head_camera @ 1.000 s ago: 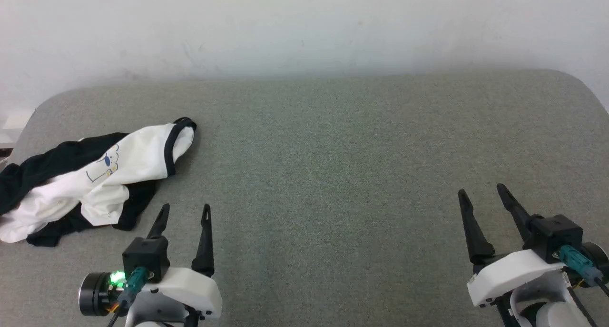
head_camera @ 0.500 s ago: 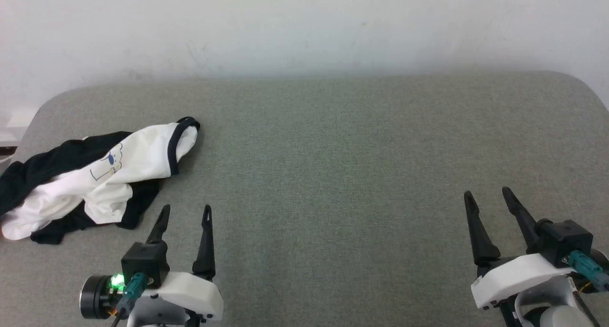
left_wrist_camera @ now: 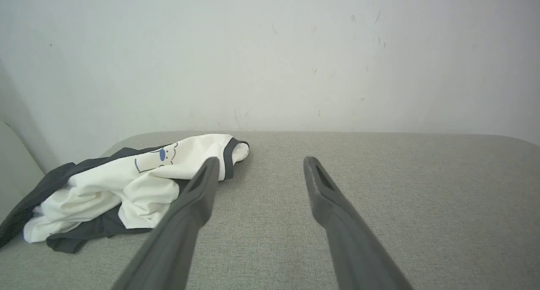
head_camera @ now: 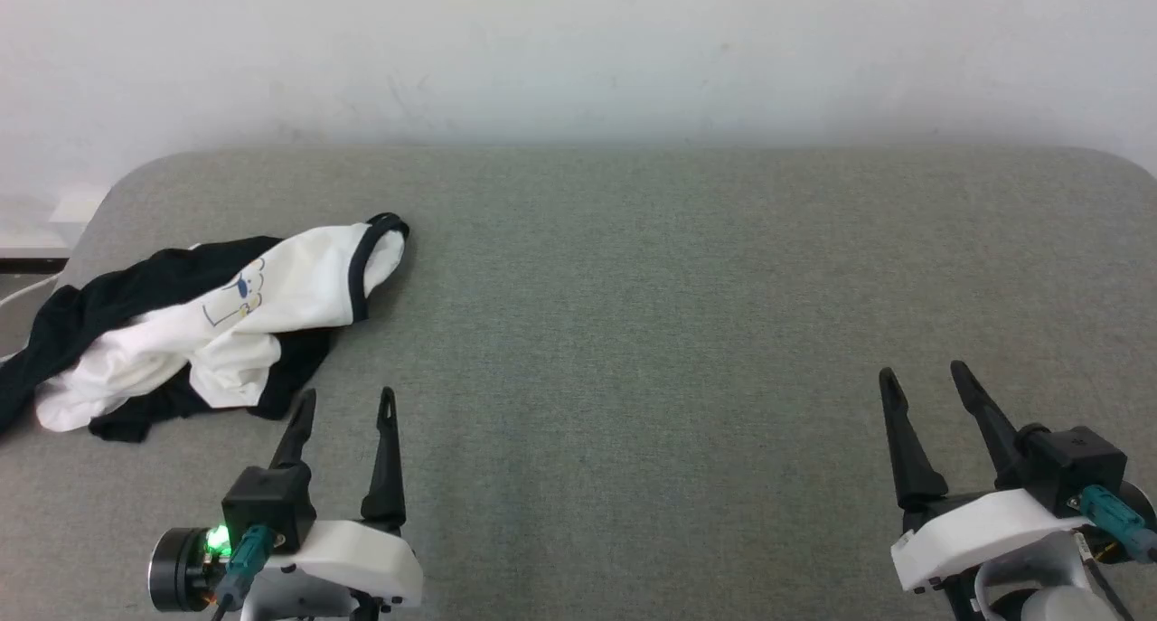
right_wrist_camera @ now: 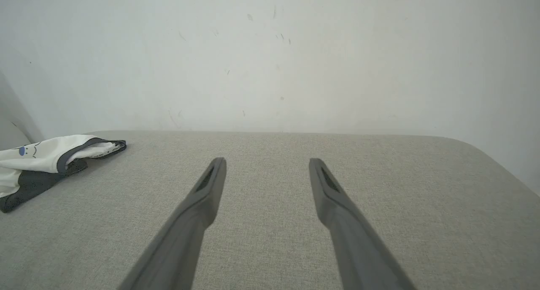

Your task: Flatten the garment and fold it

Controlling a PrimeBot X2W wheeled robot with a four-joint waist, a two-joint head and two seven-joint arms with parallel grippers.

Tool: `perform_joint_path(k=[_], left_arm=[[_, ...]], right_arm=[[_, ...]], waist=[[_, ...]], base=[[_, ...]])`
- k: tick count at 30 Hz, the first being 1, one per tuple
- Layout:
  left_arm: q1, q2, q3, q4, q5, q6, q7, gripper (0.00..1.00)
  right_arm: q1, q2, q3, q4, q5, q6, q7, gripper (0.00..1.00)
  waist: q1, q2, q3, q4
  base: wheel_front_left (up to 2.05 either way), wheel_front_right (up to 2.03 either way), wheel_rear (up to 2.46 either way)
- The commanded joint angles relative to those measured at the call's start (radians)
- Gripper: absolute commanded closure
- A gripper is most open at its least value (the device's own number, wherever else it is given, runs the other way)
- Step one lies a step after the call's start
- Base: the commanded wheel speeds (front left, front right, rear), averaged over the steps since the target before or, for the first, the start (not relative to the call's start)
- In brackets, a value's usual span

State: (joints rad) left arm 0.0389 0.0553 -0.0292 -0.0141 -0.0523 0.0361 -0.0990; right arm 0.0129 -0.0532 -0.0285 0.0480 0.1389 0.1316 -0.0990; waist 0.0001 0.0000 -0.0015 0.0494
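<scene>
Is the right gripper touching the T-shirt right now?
Apart. Head view: right gripper at lower right, T-shirt far left, grey surface between them.

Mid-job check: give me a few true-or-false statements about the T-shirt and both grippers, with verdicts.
1. The garment lies near the left end of the grey table. True.
2. The left gripper is shut on a black sleeve. False: it is open, gripping nothing.
3. The right gripper is open, with nothing between its fingers. True.
4. The garment is spread flat. False: it is crumpled in a heap.
</scene>
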Motion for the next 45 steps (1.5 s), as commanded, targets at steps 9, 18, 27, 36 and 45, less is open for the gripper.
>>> perform_joint_path(k=[9, 18, 27, 36, 45], left_arm=[[0.025, -0.002, 0.003, -0.006, -0.018, 0.023, -0.029, 0.00], [0.038, -0.003, 0.005, -0.012, -0.025, 0.032, -0.048, 0.00], [0.052, -0.003, 0.009, -0.012, -0.031, 0.032, -0.067, 0.00], [0.065, -0.004, 0.010, -0.011, -0.050, 0.034, -0.085, 0.00], [0.049, -0.004, 0.028, -0.023, -0.143, 0.024, -0.102, 0.00]], right_arm=[[0.017, 0.001, 0.018, 0.017, 0.023, 0.000, -0.029, 0.00], [0.022, 0.002, 0.043, 0.033, 0.041, -0.001, -0.048, 0.00], [0.028, 0.002, 0.063, 0.052, 0.069, -0.001, -0.067, 0.00], [0.030, 0.002, 0.068, 0.067, 0.093, -0.001, -0.086, 0.00], [0.042, 0.002, 0.058, 0.080, 0.113, -0.001, -0.102, 0.00]], waist=[[0.0000, 0.0000, -0.005, 0.063], [0.0000, 0.0000, -0.011, 0.140], [0.0000, 0.0000, -0.015, 0.230], [0.0000, 0.0000, -0.017, 0.302], [0.0000, 0.0000, -0.015, 0.332]], base=[[0.00, 0.00, 0.00], [0.00, 0.00, 0.00], [0.00, 0.00, 0.00], [0.00, 0.00, 0.00], [0.00, 0.00, 0.00]])
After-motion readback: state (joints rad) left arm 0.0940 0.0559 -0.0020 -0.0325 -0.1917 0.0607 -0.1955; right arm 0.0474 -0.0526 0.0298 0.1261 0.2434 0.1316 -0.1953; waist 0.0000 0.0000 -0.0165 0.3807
